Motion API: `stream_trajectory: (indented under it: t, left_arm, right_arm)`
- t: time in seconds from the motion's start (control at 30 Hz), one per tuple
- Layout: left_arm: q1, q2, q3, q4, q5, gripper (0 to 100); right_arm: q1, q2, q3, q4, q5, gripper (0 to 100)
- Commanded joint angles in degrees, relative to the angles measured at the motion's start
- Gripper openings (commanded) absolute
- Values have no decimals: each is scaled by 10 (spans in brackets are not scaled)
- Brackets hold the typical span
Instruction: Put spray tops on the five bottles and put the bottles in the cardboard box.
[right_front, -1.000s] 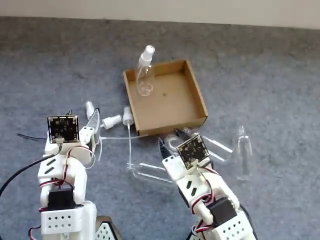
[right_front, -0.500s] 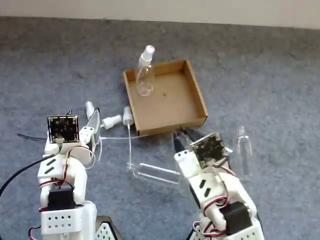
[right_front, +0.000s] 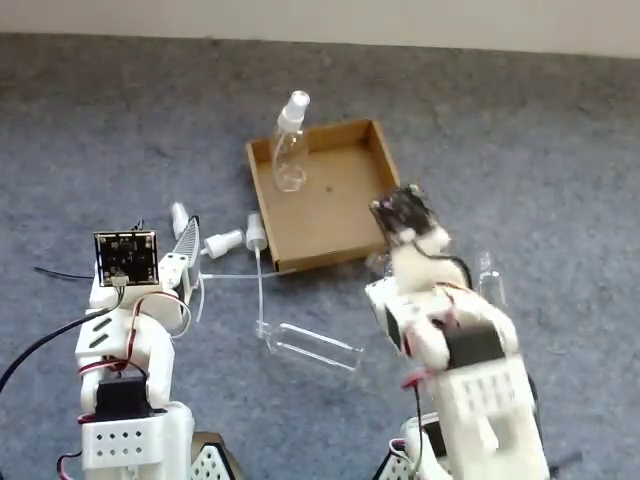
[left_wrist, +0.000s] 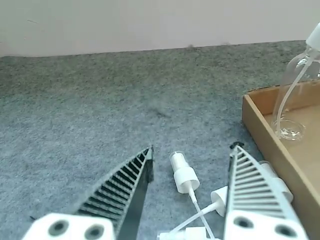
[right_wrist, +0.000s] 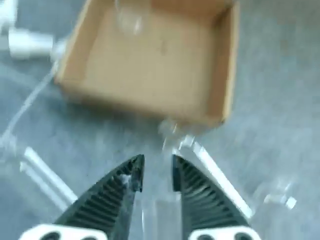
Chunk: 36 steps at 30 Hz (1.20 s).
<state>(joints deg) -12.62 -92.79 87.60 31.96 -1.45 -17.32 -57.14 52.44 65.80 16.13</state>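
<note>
Right gripper (right_wrist: 157, 160) fingers barely apart, left gripper (left_wrist: 193, 148) fingers wide; judgement: open right wider, straddle the bottle (right_wrist: 210, 167) by the cardboard box (right_wrist: 140, 106) corner, then close.

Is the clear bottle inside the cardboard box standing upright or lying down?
Upright. The clear plastic bottle rests on its round base in a corner of the brown cardboard box, with its white spray top uppermost.

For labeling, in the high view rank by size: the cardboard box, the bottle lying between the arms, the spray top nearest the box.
Largest: cardboard box.
Next: bottle lying between the arms.
Smallest: spray top nearest the box.
</note>
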Motion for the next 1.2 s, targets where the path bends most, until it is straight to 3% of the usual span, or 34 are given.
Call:
stream_trajectory:
  t: [0.0,0.3,0.83,1.03,1.17]
  left_arm:
    - [-6,-1,-3,-10,-5,221]
    - [-6,-1,-3,-10,-5,221]
    - [-6,-1,-2,-10,-5,221]
    - [-6,-1,-2,-10,-5,221]
    - [-6,-1,-2,-10,-5,221]
  right_arm:
    - [-1,131,-88,59,5,176]
    - [7,260,-123,111,92,214]
    - [15,378,8,-54,92,209]
    - [15,391,5,-44,92,39]
    - [12,380,-37,7,92,4]
